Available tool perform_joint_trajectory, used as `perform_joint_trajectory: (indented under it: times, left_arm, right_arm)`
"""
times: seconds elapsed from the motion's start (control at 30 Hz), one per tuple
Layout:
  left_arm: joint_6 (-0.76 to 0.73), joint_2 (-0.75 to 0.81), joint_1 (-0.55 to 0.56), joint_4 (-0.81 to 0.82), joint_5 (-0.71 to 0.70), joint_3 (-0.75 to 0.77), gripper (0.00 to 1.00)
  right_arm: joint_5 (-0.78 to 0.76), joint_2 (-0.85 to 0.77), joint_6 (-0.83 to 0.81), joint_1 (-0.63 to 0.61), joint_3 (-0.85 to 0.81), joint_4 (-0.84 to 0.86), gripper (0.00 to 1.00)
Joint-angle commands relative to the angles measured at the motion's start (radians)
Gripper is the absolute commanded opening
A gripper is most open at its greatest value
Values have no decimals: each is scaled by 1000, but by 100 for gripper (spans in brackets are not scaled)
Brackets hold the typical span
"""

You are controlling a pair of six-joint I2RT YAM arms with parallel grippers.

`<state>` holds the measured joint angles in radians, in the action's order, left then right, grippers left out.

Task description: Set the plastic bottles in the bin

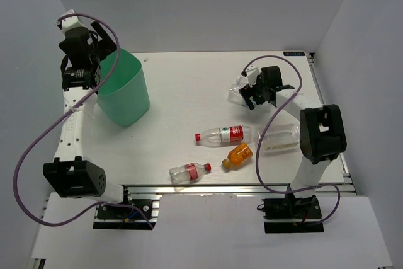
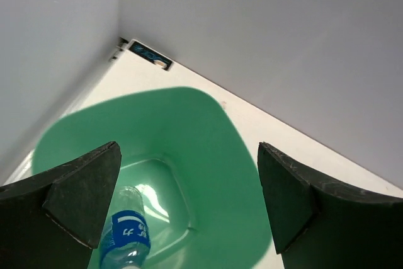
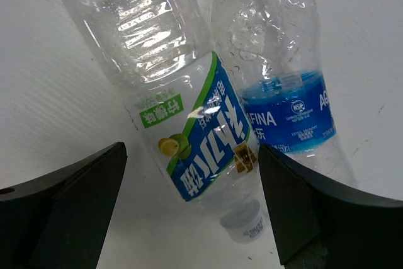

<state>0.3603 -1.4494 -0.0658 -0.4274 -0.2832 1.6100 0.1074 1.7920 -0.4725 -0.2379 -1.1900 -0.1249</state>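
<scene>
Legible on the blue-labelled bottle: white capitals "FINA", cut off at the left by the neighbouring bottle, then "AQ" at the label's right edge, plus a small round seal and fine print too small to read. On the green-and-white-labelled bottle, upside down: large white Chinese characters on blue and smaller ones on a green patch, not readable with certainty. On the bottle in the bin: blue label with white marks, undecipherable. On the blue corner sticker: print too small. On the farther red-labelled bottle and the nearer red-labelled bottle: nothing legible from above.
</scene>
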Motion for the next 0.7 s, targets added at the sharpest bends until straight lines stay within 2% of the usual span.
perform_joint_trajectory:
  times: [0.0,0.13,0.17,0.27,0.33,0.37,0.4,0.5,0.6,0.63,0.67]
  left_arm:
    - [22,55,-2,-21,136,-4,98]
    - [69,98,-2,47,260,-97,98]
    - [75,103,-2,61,368,-119,98]
    - [114,104,12,114,525,-174,98]
    - [115,97,46,131,552,-183,98]
    - [109,93,50,130,552,-182,98]
    - [98,90,105,125,546,-180,98]
    - [82,70,162,124,544,-173,98]
    - [65,21,220,98,549,-138,98]
    - [52,-11,234,85,552,-112,98]
    - [46,-11,247,76,555,-111,98]
  right_arm:
    - [-23,41,-14,-14,-63,-13,89]
    - [-37,61,-8,-29,-31,7,89]
    - [-41,69,-3,-37,-33,8,88]
    - [-23,87,20,-46,-46,7,80]
    - [14,96,31,-49,-52,8,69]
    - [18,99,32,-55,-57,4,68]
    - [18,102,32,-61,-57,5,68]
    - [9,135,25,-83,-77,7,72]
    - [8,188,21,-92,-135,-30,81]
    - [8,213,26,-93,-149,-39,88]
    - [9,222,29,-93,-164,-48,89]
